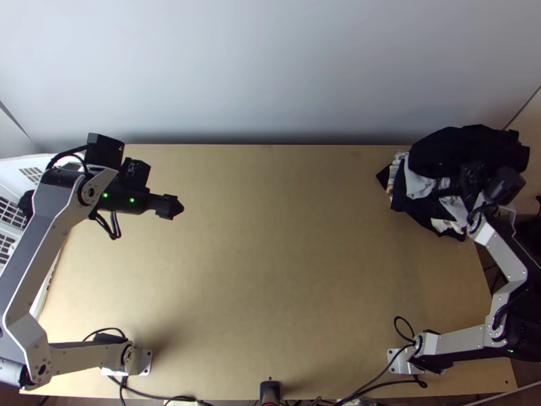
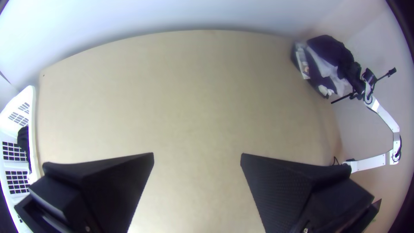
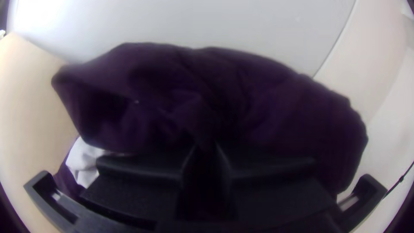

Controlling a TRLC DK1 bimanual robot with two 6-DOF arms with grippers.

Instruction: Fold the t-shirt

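Observation:
Bunched dark cloth lies on a heap at the table's far right corner; which piece is the t-shirt, I cannot tell. My right gripper is over this heap. In the right wrist view, my right gripper has its fingers close together, shut on a gathered fold of dark purple cloth; the cloth's lower part is hidden behind them. Over the table's left part is my left gripper, away from any cloth. The left wrist view has my left gripper open, bare table between its fingers.
White and grey cloths show in the heap under the dark one. A white slatted basket holding something dark stands at the table's left edge. Bare wooden tabletop stretches between the arms; a pale wall rises behind it.

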